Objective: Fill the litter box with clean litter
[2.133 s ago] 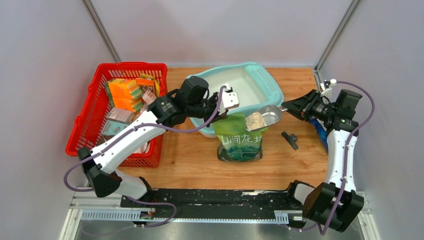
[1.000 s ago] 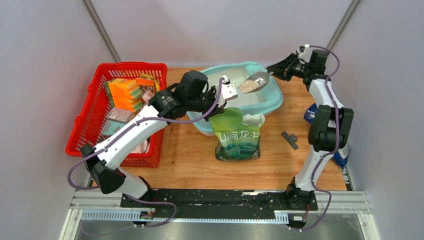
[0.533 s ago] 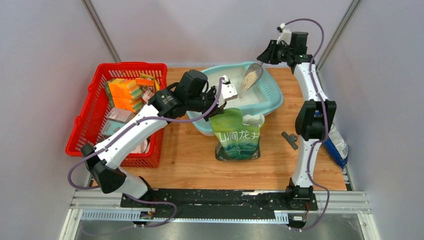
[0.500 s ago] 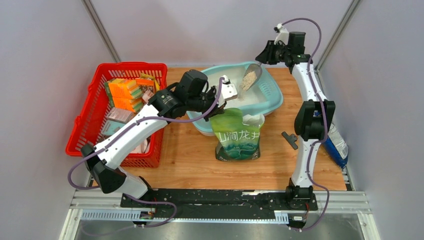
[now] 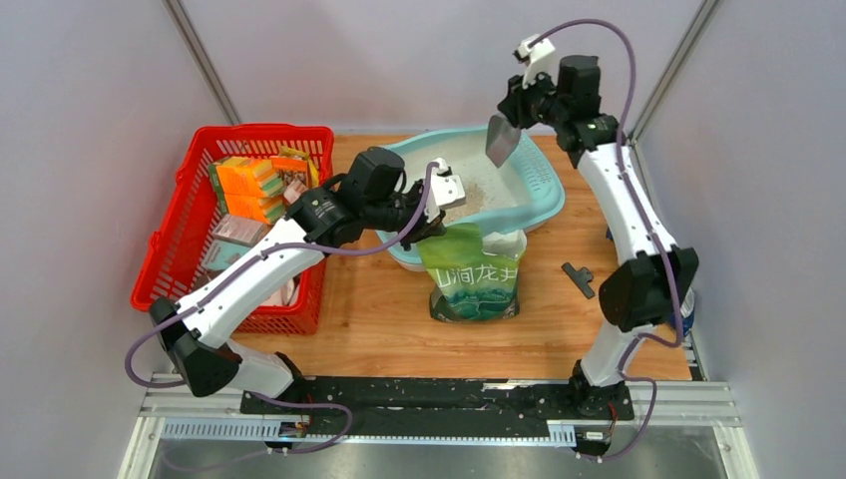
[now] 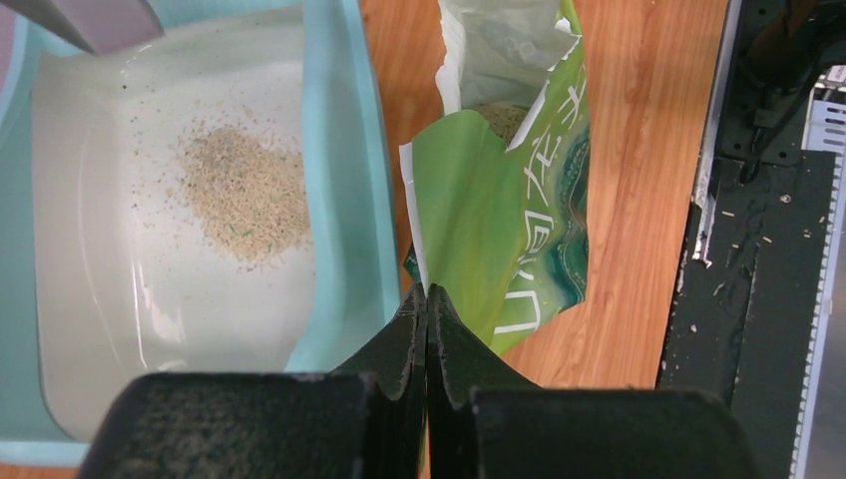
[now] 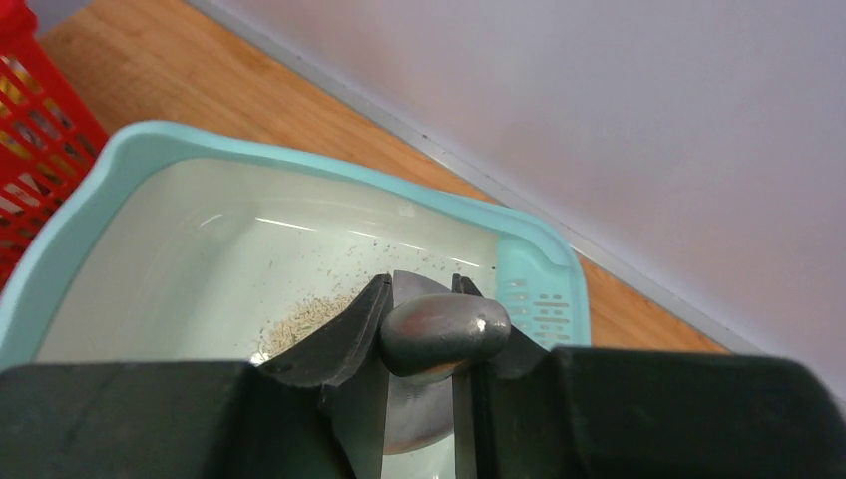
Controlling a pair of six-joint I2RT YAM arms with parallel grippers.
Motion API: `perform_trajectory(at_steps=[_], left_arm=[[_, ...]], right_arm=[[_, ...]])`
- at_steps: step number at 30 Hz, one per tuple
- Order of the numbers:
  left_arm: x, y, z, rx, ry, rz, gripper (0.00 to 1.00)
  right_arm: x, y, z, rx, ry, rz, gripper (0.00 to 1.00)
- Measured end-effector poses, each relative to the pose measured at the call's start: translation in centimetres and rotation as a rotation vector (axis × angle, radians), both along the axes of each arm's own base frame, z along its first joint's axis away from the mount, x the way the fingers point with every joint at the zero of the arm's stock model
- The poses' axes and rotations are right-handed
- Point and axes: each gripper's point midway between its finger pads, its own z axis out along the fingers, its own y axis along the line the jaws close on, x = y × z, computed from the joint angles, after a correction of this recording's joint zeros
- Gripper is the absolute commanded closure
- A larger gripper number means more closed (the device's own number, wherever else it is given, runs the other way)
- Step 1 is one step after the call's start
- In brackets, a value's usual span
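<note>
One litter box (image 6: 361,150) holds one pile of clean litter (image 6: 244,195). Right fingers (image 7: 344,344) clamp one scoop (image 5: 502,140) above the box; left fingers (image 6: 399,339) are pinched shut on one green bag (image 6: 479,220) beside it.

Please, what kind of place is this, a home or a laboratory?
Probably a robot test booth, not a home: bare grey walls close in a wooden table, and two arms are bolted to a rail.

White arm links (image 5: 249,274), black joints (image 5: 638,289), purple looping cables (image 5: 127,361)
</note>
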Motion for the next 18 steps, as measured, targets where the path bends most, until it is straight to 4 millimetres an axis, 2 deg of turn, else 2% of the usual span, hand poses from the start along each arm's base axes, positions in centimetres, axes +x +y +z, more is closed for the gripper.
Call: perform_trajectory(at_steps=[2, 5, 7, 9, 10, 13, 18], left_arm=[[-0.3, 0.1, 0.0, -0.010, 0.001, -0.007, 1.00], [-0.8, 0.1, 0.0, -0.032, 0.011, -0.009, 1.00], [-0.9, 0.0, -0.1, -0.048, 0.020, -0.003, 1.00], [-0.9, -0.1, -0.1, -0.065, 0.029, 0.007, 1.00], [-0.8, -0.2, -0.1, -0.073, 0.034, 0.012, 1.00], [-0.7, -0.4, 0.0, -0.097, 0.048, 0.027, 1.00], [-0.8, -0.6, 0.2, -0.120, 0.075, 0.036, 1.00]], right_arm=[[-1.6, -1.2, 3.1, 0.014, -0.042, -0.033, 1.00], [-5.9, -2.3, 7.3, 0.034, -0.077, -0.018, 0.98], [-9.3, -2.4, 9.1, 0.046, -0.074, 0.020, 0.94], [-13.2, -2.1, 10.3, 0.062, -0.047, 0.071, 1.00], [-15.0, -1.9, 10.8, 0.072, -0.032, 0.095, 1.00], [-19.3, -1.3, 10.5, 0.098, 0.022, 0.166, 1.00], [-24.5, -0.8, 7.4, 0.097, 0.116, 0.276, 1.00]])
